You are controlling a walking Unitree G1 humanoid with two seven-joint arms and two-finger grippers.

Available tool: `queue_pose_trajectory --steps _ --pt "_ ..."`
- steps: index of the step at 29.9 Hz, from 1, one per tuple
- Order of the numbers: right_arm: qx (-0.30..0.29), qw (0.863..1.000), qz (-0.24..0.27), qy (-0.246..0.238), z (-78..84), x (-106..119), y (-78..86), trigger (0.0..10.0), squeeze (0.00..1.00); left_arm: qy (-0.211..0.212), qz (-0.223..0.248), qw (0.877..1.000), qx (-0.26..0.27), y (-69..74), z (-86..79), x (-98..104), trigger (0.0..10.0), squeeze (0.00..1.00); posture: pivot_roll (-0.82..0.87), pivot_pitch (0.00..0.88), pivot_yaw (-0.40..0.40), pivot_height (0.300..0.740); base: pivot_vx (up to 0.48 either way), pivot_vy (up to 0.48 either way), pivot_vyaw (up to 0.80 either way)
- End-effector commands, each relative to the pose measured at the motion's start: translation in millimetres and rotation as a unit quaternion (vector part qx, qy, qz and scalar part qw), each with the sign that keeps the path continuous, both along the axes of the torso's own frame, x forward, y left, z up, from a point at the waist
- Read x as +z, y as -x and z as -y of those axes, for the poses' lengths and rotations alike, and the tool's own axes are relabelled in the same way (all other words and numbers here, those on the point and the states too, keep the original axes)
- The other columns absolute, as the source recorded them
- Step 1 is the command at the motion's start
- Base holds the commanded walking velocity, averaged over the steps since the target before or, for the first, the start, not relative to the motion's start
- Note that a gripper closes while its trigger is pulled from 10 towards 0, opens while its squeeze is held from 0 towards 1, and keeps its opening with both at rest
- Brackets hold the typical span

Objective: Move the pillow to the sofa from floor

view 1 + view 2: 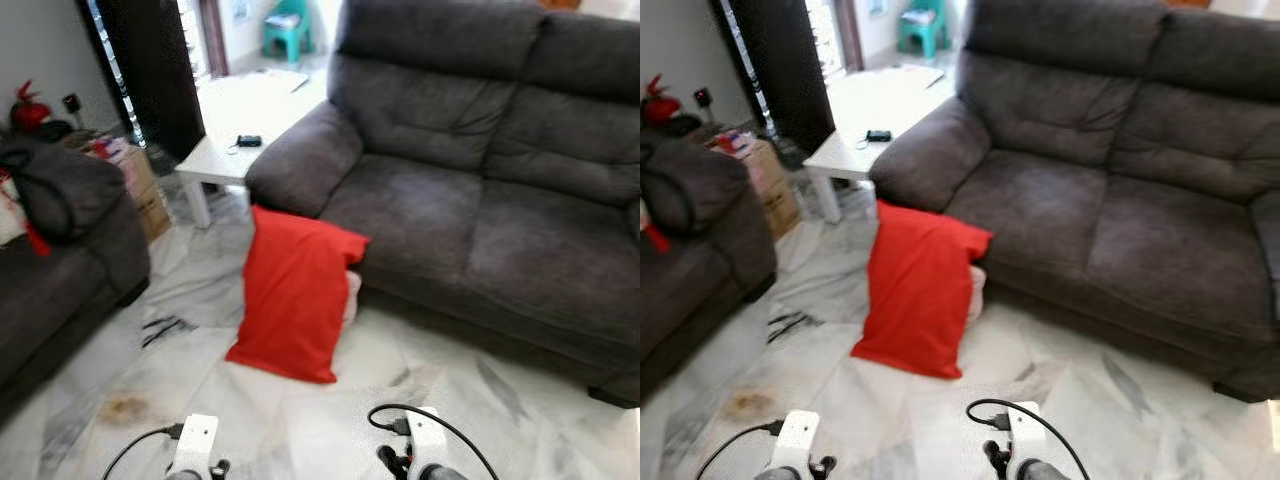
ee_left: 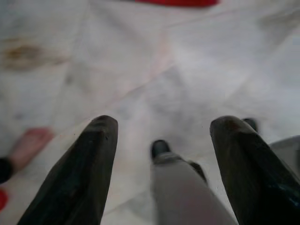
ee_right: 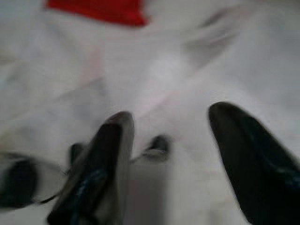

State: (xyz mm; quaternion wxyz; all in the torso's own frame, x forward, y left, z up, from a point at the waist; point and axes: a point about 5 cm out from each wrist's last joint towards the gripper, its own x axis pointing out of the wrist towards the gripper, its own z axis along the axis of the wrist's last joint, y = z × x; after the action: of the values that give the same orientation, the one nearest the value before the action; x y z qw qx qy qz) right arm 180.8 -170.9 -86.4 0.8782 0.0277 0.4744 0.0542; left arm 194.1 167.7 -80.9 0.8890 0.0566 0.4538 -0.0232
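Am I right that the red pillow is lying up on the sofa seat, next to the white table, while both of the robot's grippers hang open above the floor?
Not quite. The red pillow is on the marble floor, propped against the sofa front, not on its seat; the left eye view shows this. The rest holds: the white table is nearby, and the left gripper and right gripper hang open above the floor.

Home living room, grey sofa [image 1: 470, 190], white coffee table [image 1: 245, 120], seemingly marble floor [image 1: 300, 420]

Matt red cloth pillow [image 1: 295, 292], dark fabric sofa [image 1: 470, 190], glossy marble floor [image 1: 300, 420].
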Motion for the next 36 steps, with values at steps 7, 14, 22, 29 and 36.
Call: queue_pose_trajectory --steps 7,14,22,29,36 --pt "-0.004 1.000 0.008 -0.009 -11.2 1.6 -5.2 10.0 0.00 -0.015 -0.006 1.000 0.010 3.1 -14.5 -0.3 10.0 0.00 -0.03 0.000 -0.039 0.740 0.341 0.000 0.00" --pt "-0.001 1.000 -0.001 -0.006 -11.2 0.9 -4.3 10.0 0.00 -0.016 -0.006 1.000 0.008 2.9 -14.6 -0.3 10.0 0.00 -0.03 0.000 -0.036 0.740 0.343 0.000 -0.23" --pt "-0.001 1.000 0.002 0.001 -10.5 1.3 -5.1 10.0 0.00 -0.017 -0.005 1.000 0.008 2.6 -14.7 -0.1 10.0 0.00 -0.03 0.000 -0.039 0.740 0.339 0.000 -0.10" --pt "0.006 1.000 -0.002 0.004 -10.0 1.2 -5.1 10.0 0.00 -0.016 -0.004 1.000 0.011 2.4 -14.4 0.0 10.0 0.00 -0.02 0.000 -0.043 0.740 0.337 0.000 0.00" --pt "0.005 1.000 -0.004 0.009 -9.4 1.2 -5.3 10.0 0.00 -0.015 -0.004 1.000 0.011 2.1 -14.2 0.1 10.0 0.00 -0.03 0.000 -0.042 0.740 0.336 0.000 0.00"
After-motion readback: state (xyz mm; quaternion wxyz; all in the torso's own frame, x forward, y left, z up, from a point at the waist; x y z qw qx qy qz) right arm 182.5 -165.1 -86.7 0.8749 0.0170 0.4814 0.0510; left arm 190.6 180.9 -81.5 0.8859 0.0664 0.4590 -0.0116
